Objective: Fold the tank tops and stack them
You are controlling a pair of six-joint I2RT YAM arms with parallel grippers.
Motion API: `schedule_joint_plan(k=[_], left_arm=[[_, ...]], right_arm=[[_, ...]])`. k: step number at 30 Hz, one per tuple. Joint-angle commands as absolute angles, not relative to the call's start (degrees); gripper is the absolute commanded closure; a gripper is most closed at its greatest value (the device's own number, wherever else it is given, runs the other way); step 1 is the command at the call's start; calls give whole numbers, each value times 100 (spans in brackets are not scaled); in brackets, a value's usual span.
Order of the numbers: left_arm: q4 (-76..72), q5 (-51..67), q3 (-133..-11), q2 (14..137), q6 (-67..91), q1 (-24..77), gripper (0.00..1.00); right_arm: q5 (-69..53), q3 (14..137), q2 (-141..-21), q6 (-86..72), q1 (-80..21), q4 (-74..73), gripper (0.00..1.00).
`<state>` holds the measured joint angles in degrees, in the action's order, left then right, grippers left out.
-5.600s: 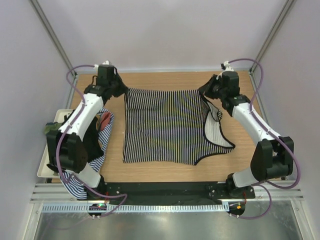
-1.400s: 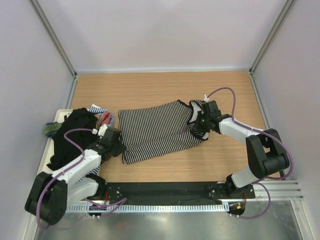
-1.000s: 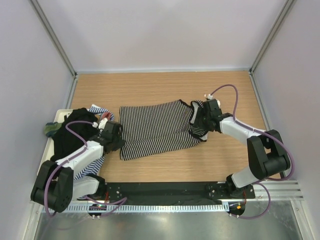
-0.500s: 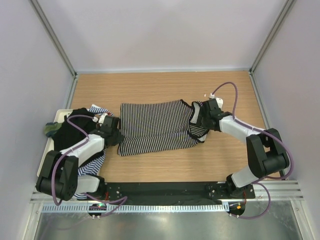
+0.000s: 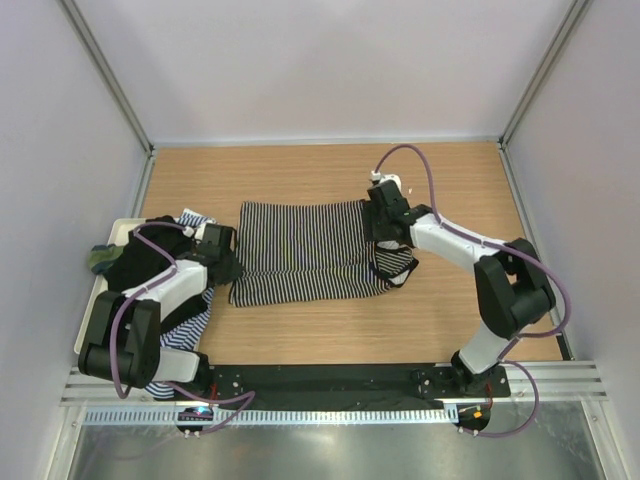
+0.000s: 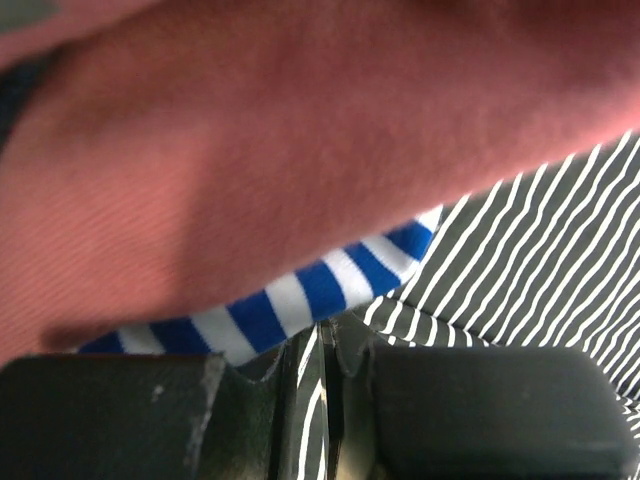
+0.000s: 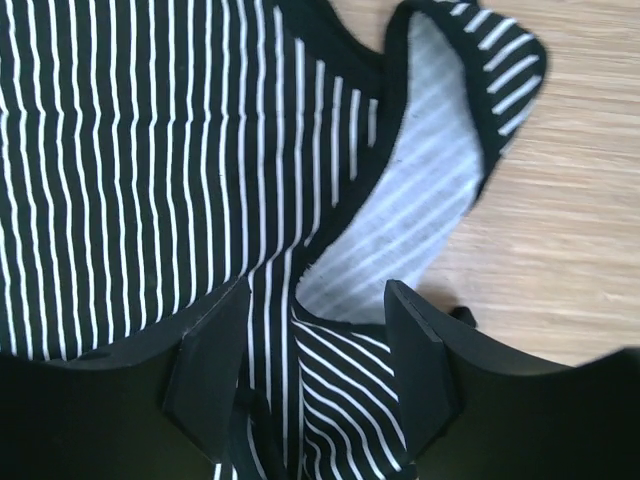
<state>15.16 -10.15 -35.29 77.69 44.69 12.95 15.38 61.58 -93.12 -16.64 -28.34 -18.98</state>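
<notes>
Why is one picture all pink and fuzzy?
Left wrist view: the pinkish-red cloth sits too close to the lens, so it blurs and fills most of the frame; the blue-and-white striped cloth under it is soft too. Right wrist view: the black-and-white striped tank top is sharp. Top view: even light, only faint shadows.

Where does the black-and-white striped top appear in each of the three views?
Top external: the striped top lies flat at the middle of the table.
Left wrist: lower right, bordering the blue-and-white top.
Right wrist: fills the left and centre, pale lining at upper right.
Shared landmark: its own fine stripes; the table shows only in top external and right wrist.
</notes>
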Motion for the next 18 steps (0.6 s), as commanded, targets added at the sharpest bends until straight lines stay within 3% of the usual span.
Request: schedule_joint_plan(k=[1,6,10,14,18], left_arm=[[1292,-871,-3691,7875,4324,1248,88],[1274,-852,-3700,7910,4298,1248,89],[1309,-896,-3700,7849,4280,1239,90],[1336,-940,-3691,7831,4263,1248,90],[1371,-941,-3700,7857,4254,1187,91]], right_arm=[[1670,6539,-9720,-1441,-2962,-2294,39],[1547,6723,-10116,-1476,-2979,-2320,44],[1626,6794,-10257,-1520,-2979,-2461,64],[2239,6698,-10117,-1775,-2892,-2575,99],[2207,6119,-9643,-2258,-2243,-2357,99]])
